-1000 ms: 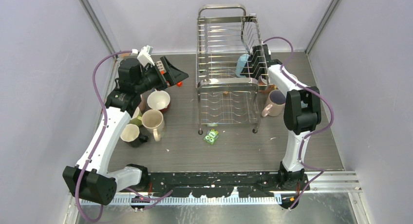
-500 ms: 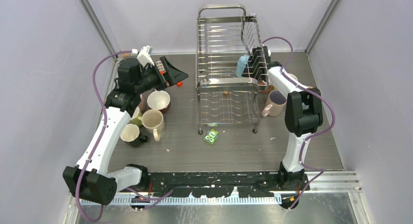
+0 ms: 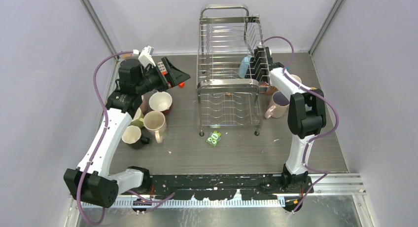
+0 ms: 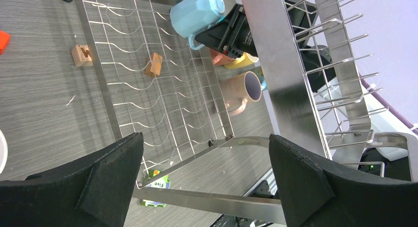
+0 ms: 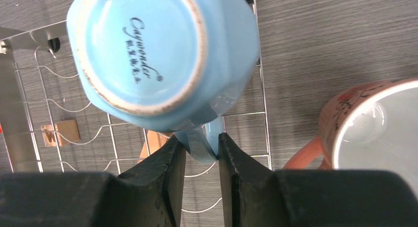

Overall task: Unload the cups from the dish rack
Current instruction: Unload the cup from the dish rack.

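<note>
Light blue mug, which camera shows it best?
Right wrist: the light blue mug is large and close, base toward the camera, handle between the fingers of the right gripper. Left wrist shows it small through the dish rack; the top view, a sliver behind wires.

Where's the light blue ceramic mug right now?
In the top view, the light blue ceramic mug is at the right side of the silver wire dish rack, its handle pinched by the right gripper.

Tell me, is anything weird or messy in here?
Yes. A little wooden block sits among the bottom wires of the dish rack, where only mugs belong, and a green packet lies on the table in front of it. The blue mug is only tilted because the right gripper pinches its handle.
</note>
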Controlling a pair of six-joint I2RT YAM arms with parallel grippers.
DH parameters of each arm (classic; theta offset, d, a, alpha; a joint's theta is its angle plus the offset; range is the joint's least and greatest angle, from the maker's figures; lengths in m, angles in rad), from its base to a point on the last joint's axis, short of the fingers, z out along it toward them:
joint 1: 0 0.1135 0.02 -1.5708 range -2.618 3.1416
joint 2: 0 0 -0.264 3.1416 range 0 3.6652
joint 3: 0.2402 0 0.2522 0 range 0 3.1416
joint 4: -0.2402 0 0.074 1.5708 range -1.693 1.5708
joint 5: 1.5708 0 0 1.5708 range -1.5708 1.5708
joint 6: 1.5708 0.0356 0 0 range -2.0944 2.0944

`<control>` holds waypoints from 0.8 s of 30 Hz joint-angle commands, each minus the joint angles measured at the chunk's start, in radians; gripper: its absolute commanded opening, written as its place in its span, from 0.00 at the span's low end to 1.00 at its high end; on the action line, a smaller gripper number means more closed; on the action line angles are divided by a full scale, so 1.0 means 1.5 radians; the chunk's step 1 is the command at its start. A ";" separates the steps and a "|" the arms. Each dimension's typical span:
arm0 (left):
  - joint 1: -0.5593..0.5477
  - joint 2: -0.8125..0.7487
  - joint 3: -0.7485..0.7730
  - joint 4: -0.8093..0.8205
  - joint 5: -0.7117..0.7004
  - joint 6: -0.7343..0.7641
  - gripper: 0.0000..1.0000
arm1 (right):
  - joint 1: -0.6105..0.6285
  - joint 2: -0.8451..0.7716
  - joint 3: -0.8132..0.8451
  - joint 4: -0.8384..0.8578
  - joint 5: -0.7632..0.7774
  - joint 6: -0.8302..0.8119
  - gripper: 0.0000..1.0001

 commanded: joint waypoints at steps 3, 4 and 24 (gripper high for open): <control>0.007 -0.008 0.007 0.014 0.017 0.007 1.00 | 0.013 -0.023 0.010 -0.008 0.045 -0.006 0.25; 0.007 -0.008 0.005 0.014 0.017 0.007 1.00 | 0.013 -0.027 0.010 -0.007 0.044 -0.005 0.24; 0.008 -0.006 0.001 0.024 0.018 0.001 1.00 | -0.008 -0.142 -0.097 0.112 -0.017 0.033 0.01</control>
